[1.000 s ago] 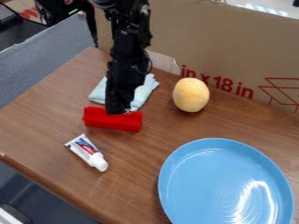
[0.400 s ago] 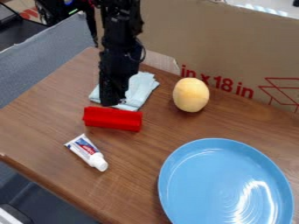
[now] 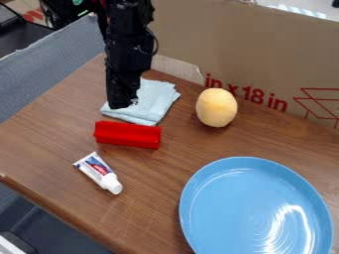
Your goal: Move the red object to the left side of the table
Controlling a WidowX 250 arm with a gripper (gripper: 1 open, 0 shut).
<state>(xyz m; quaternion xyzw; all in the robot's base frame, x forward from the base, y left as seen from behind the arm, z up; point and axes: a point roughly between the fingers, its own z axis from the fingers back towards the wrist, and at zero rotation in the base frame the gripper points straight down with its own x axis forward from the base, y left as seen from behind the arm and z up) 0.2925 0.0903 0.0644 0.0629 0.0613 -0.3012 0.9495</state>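
- The round light-blue plate [image 3: 263, 210] lies at the near right, glossy, with a bright reflection of light on its inner part.
- The brown wood-grain tabletop [image 3: 159, 189] with a dark edge carries the plate and the smaller things.
- The small white toothpaste tube [image 3: 98, 173] with red and blue print is lying to the left of the plate, well apart from it. Its white cap points to the plate side.
- The bright red oblong block [image 3: 127, 134] lies flat on the tabletop, in the left half of the view. It is farther than the tube, with bare wood between them — and just on the near side of the cloth.
- The yellow rounded object [image 3: 216, 107], perhaps a potato, rests to the right of the cloth.
- The folded pale-blue cloth [image 3: 155, 103] is spread behind the red block.
- The black robot gripper [image 3: 122, 102] is clenched and points downward at the left part of the cloth — apart from the red block. Whether its tips touch the cloth, I cannot tell.
- The large brown cardboard box [image 3: 265, 60] with red print stands behind, at the far side.
- The grey textile surface [image 3: 54, 71] is beyond the left table edge.
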